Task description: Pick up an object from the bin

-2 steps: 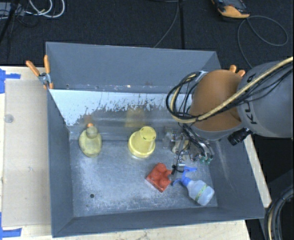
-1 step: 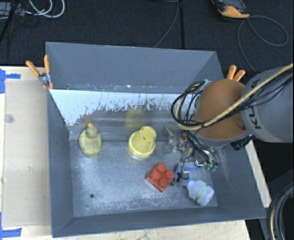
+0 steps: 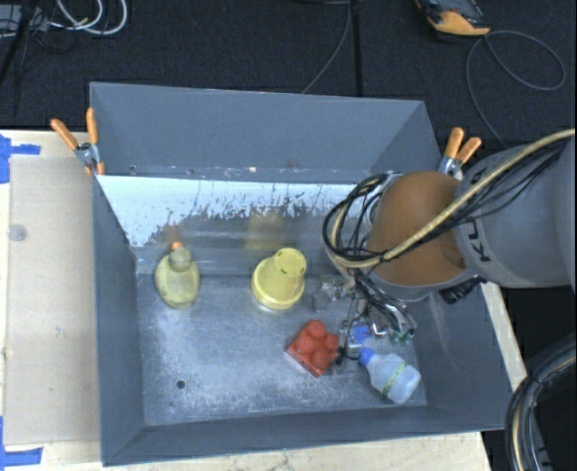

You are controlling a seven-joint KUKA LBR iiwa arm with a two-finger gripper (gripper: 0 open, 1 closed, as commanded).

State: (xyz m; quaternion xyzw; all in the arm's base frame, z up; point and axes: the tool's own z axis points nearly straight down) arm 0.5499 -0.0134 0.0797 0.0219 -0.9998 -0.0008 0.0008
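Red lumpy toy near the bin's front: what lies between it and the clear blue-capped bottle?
In the camera view, the gripper stands in that gap, close beside the red lumpy toy and the clear blue-capped bottle; nothing else lies there.

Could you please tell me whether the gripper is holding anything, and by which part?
It cannot be told: the gripper sits low between the red lumpy block and the blue-capped clear bottle.
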